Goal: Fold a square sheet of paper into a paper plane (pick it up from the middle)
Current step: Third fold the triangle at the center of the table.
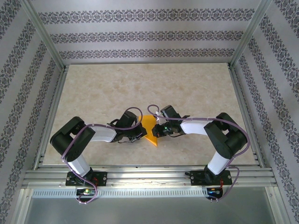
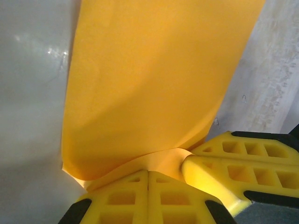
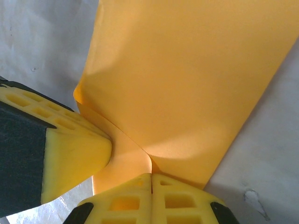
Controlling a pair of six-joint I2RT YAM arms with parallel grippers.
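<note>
The orange square sheet of paper (image 1: 148, 124) sits at mid-table between my two grippers, creased, with a point toward the near edge. My left gripper (image 1: 141, 132) meets it from the left and my right gripper (image 1: 158, 131) from the right. In the left wrist view the paper (image 2: 154, 84) rises as a curved sheet and my left gripper (image 2: 148, 173) is shut on its lower edge; one of the right gripper's fingers (image 2: 224, 168) presses in beside it. In the right wrist view my right gripper (image 3: 151, 176) is shut on a crease of the paper (image 3: 187, 79), with a left finger (image 3: 74, 149) close by.
The beige marbled table (image 1: 140, 88) is boxed in by patterned walls and an aluminium frame (image 1: 51, 51). Metal rails (image 1: 140, 176) run along the near edge by the arm bases. Both forearms angle inward, their elbows out to the sides.
</note>
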